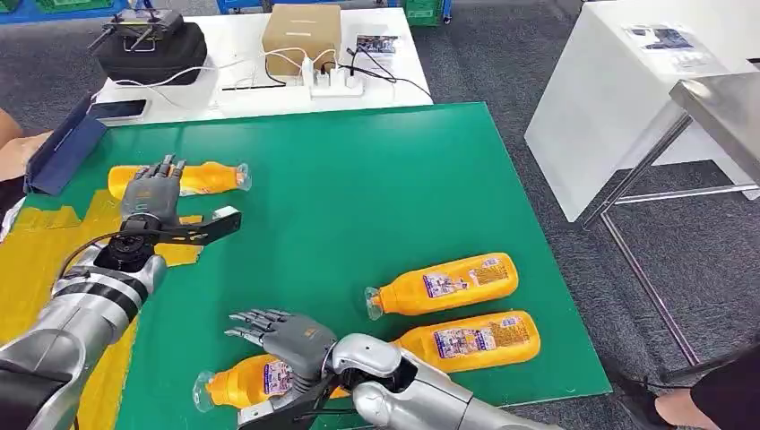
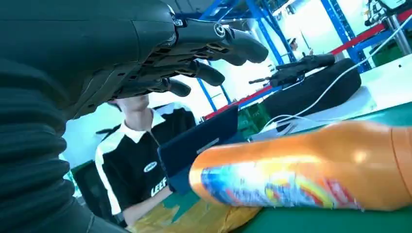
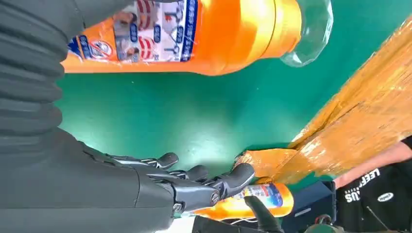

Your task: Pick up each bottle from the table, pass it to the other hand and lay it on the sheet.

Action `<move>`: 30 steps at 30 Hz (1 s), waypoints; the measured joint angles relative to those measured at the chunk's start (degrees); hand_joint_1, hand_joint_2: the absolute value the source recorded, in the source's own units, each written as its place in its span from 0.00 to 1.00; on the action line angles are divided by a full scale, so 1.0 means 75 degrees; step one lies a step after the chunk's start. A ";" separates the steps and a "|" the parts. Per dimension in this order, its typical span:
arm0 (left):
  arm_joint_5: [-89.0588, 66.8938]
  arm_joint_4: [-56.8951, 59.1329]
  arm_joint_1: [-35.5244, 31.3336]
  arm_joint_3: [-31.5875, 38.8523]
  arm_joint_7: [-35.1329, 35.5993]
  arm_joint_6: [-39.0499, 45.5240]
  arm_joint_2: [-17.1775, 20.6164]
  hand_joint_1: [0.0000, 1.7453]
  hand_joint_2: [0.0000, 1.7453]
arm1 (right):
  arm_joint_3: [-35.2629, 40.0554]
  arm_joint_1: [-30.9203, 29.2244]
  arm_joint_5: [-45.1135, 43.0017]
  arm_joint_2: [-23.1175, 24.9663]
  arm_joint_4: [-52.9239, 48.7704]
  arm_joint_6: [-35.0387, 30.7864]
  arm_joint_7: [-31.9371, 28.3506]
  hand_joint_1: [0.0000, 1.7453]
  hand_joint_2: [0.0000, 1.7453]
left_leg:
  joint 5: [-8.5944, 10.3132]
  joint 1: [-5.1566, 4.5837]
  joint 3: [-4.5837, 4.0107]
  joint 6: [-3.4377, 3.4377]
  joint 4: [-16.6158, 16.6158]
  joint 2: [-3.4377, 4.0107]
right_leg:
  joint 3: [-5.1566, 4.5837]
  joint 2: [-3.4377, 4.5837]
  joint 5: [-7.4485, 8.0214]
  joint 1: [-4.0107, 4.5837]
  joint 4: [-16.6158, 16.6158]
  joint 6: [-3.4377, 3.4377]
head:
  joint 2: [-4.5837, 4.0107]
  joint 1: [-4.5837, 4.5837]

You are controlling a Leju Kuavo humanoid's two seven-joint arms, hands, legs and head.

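An orange bottle [image 1: 202, 177] [image 2: 301, 170] [image 3: 262, 199] lies on its side at the far edge of the yellow sheet [image 1: 36, 269] [image 2: 194, 218] [image 3: 359, 116], partly on the green mat [image 1: 358, 179]. My left hand [image 1: 152, 197] [image 2: 145, 43] hovers over its base end, fingers straight and apart, holding nothing. A second bottle [image 1: 237, 383] [image 3: 209, 34] lies near the table's front edge. My right hand [image 1: 287, 339] [image 3: 160, 189] is spread just above it, with a gap of mat between fingers and bottle. Two more bottles [image 1: 444, 285] [image 1: 470, 340] lie to the right.
A person [image 2: 131, 160] [image 3: 374, 189] in a black and white shirt sits at the table's left, beside a blue folder [image 1: 63, 152]. Behind the mat, a white table [image 1: 394, 81] carries a black case [image 1: 148, 49], a box [image 1: 300, 36] and a power strip [image 1: 336, 85]. Tables [image 1: 627, 98] stand on the right.
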 measured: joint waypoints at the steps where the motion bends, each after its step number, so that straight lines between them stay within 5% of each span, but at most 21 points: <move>1: 0.0006 -0.0023 0.0023 0.0018 0.0000 0.0006 0.0000 0.00 1.00 | 0.0003 0.0013 0.0000 -0.0026 -0.0044 0.0000 -0.0003 0.00 1.00 | 0.0000 0.0000 -0.0001 0.0000 0.0000 0.0000 | -0.0001 0.0000 0.0000 0.0000 0.0000 0.0000 | 0.0000 0.0003; 19: 0.0041 -0.0056 0.0103 0.0140 -0.0021 0.0099 -0.0035 0.00 1.00 | 0.0096 0.0059 0.0053 -0.0187 -0.0286 0.0000 0.0032 0.00 1.00 | 0.0001 0.0000 0.0000 0.0000 0.0000 0.0001 | -0.0002 0.0000 0.0000 0.0000 -0.0001 0.0000 | 0.0000 0.0003; 23: 0.0615 -0.0621 0.0714 0.0554 -0.0417 0.2382 -0.0320 0.00 1.00 | 0.0457 0.0081 0.1437 -0.0645 -0.0338 -0.0122 0.0935 0.00 1.00 | 0.0001 -0.0005 0.0000 0.0002 0.0000 -0.0024 | 0.0013 -0.0019 -0.0005 -0.0005 -0.0003 0.0000 | 0.0000 0.0009; 30: 0.0778 -0.1195 0.1236 0.0986 -0.0597 0.2506 -0.0507 0.00 1.00 | 0.0705 0.0130 0.1990 -0.1046 -0.0344 -0.0215 0.1518 0.00 1.00 | -0.0002 -0.0011 -0.0001 0.0005 0.0001 -0.0009 | 0.0003 -0.0013 0.0002 -0.0007 -0.0007 0.0005 | 0.0000 0.0006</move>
